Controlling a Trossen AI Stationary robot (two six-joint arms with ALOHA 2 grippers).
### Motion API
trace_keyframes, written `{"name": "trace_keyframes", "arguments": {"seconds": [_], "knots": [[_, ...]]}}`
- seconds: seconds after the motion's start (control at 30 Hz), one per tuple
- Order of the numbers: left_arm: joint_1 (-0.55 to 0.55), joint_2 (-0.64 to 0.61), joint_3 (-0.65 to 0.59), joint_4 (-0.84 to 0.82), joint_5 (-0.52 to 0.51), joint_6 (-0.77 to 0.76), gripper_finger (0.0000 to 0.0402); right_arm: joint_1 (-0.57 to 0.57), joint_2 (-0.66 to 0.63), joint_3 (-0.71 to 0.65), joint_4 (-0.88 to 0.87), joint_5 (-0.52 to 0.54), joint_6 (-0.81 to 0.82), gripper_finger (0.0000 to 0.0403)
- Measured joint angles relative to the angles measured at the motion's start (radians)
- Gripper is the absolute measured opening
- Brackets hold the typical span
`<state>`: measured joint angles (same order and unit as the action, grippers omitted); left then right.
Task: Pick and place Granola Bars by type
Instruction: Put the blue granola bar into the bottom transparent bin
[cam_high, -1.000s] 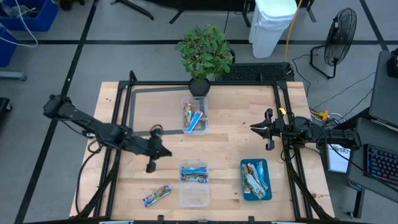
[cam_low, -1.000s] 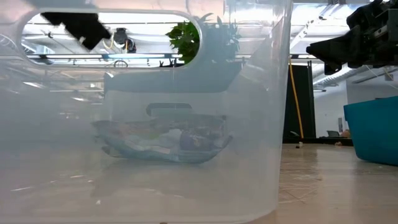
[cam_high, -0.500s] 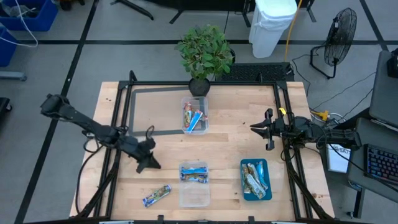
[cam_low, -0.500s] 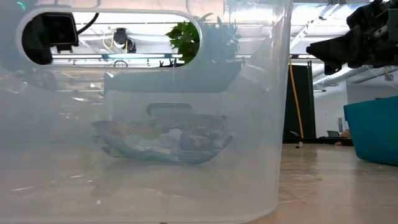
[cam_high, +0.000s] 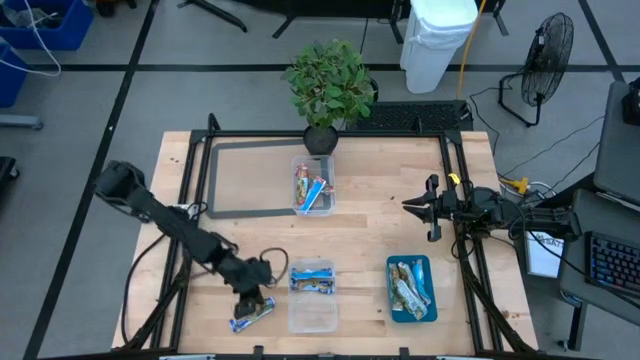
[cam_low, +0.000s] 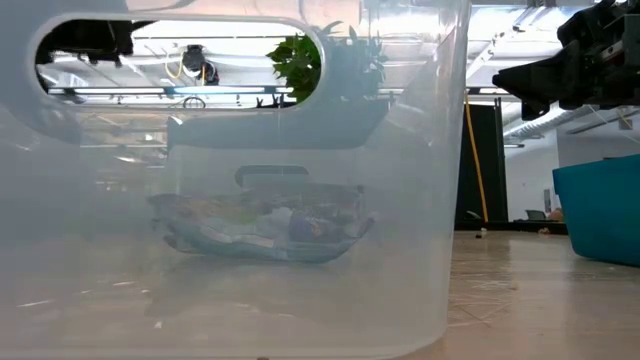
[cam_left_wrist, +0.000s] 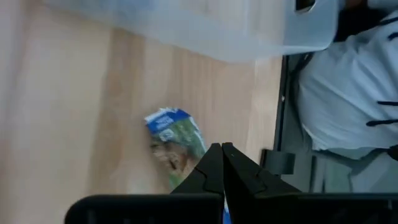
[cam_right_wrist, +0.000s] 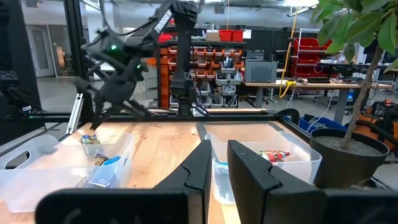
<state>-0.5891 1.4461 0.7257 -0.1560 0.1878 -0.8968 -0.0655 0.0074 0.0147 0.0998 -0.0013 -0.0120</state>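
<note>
Low in the left of the high view, the left gripper (cam_high: 252, 300) hangs just over a loose blue-white bar (cam_high: 251, 314) lying alone on the bench (cam_high: 370, 225), its jaws pressed together with nothing between them. From the left wrist view the bar (cam_left_wrist: 174, 148) lies just past the closed fingertips (cam_left_wrist: 214, 165), flat on the wood, beside the wall of a clear tub (cam_left_wrist: 205, 28).

That clear tub (cam_high: 312, 295) sits right of the bar, at bottom centre of the high view, holding blue-white bars (cam_high: 311, 280) in its upper end. A second clear tub (cam_high: 313, 187) stands higher at centre with red-blue bars (cam_high: 312, 188) inside, directly below a potted plant (cam_high: 328, 85). At lower right a teal tray (cam_high: 394, 312) carries a heap of green-gold and silvery bars (cam_high: 411, 287).

At right of the high view, the right gripper (cam_high: 420, 207) waits above bare wood, well apart from every bar, its jaws narrowly parted and holding nothing. A black metal frame (cam_high: 240, 140) borders the bench top.

The near tub's cloudy wall (cam_low: 230, 190) fills most of the low view, hiding the loose bar, while dark parts of the left arm and gripper show through its handle hole; the tub's own bars show dimly through it, with the teal tray (cam_low: 598, 208) at the right edge.
</note>
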Motion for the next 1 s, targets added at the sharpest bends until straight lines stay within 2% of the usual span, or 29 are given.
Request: {"name": "trace_keyframes", "arguments": {"seconds": [0.17,0.4,0.67,0.83,1.0], "knots": [[-0.035,0.112,0.020,0.066,0.053,-0.126,0.0003,0.000,0.000,0.000,0.000,0.000,0.000,0.0045],[-0.099,0.171,0.021,0.128,0.040,-0.290,0.0003,0.000,0.000,0.000,0.000,0.000,0.000,0.0043],[-0.149,0.170,0.023,-0.059,-0.015,-0.433,0.0004,0.000,0.000,0.000,0.000,0.000,0.000,0.0044],[-0.148,0.170,0.024,-0.159,-0.044,-0.419,0.0003,0.000,0.000,0.000,0.000,0.000,0.000,0.0045],[-0.111,0.167,0.027,-0.227,-0.113,-0.266,0.0007,0.000,0.000,0.000,0.000,0.000,0.000,0.0044]]}}
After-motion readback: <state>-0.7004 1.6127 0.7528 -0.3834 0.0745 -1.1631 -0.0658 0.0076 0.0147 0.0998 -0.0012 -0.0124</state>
